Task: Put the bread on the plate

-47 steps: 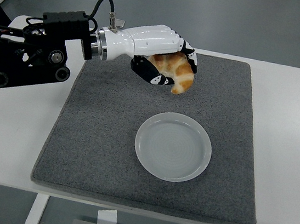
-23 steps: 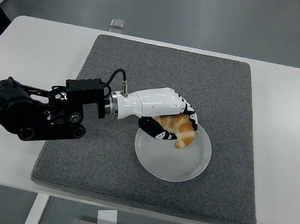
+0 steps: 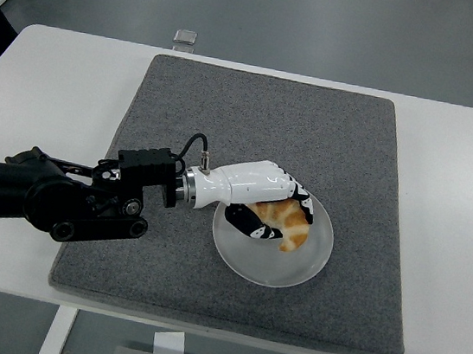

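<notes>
Left hand (image 3: 269,206) clamped around bread (image 3: 286,221) over plate (image 3: 318,256); bread likely light, soft, crushable; grip mid-body gently.

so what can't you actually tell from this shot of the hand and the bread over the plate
- Head view: whether the bread rests on the plate or hangs just above it; the left hand covers its top and near side.
- Part of the plate's far rim, hidden under that hand.
- The small grey object beyond the table: too small to identify.
- The right arm: out of frame.
</notes>
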Robot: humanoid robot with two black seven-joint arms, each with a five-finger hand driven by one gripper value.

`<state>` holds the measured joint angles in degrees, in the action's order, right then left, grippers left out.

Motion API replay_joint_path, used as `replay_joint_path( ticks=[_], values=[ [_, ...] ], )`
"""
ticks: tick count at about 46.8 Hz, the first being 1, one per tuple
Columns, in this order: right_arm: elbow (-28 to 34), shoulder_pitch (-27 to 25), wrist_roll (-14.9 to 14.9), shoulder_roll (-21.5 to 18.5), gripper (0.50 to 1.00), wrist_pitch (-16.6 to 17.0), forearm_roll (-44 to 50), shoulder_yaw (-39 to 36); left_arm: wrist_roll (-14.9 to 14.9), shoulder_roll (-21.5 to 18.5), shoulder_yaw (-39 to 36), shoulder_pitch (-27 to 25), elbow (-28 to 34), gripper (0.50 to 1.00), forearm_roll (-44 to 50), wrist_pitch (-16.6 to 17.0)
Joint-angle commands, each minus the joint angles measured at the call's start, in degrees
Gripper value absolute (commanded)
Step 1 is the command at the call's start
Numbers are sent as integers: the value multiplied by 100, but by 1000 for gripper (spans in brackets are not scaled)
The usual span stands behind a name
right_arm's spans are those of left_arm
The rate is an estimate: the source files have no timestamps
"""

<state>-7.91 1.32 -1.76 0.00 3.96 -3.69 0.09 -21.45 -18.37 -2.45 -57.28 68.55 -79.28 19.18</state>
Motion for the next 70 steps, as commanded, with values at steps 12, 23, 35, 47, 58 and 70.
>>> replay_joint_path(
  ticks=[12,23,35,47,58,70],
  values=[
    [0,0,1,0,952,0,0,0,0,62,7,174,-148,500,9,7],
    [0,0,1,0,952,0,0,0,0,71,60,279,-175,500,106,24],
    [0,0,1,0,952,0,0,0,0,71,87,297,-210,675,150,103],
    [-18,0,1,0,952,9,0,0,0,53,95,402,-210,771,150,191],
    [-18,0,1,0,954,9,0,0,9,36,122,420,-192,921,150,200],
    [-18,0,1,0,954,9,0,0,0,36,262,464,-157,986,238,200]
  ],
)
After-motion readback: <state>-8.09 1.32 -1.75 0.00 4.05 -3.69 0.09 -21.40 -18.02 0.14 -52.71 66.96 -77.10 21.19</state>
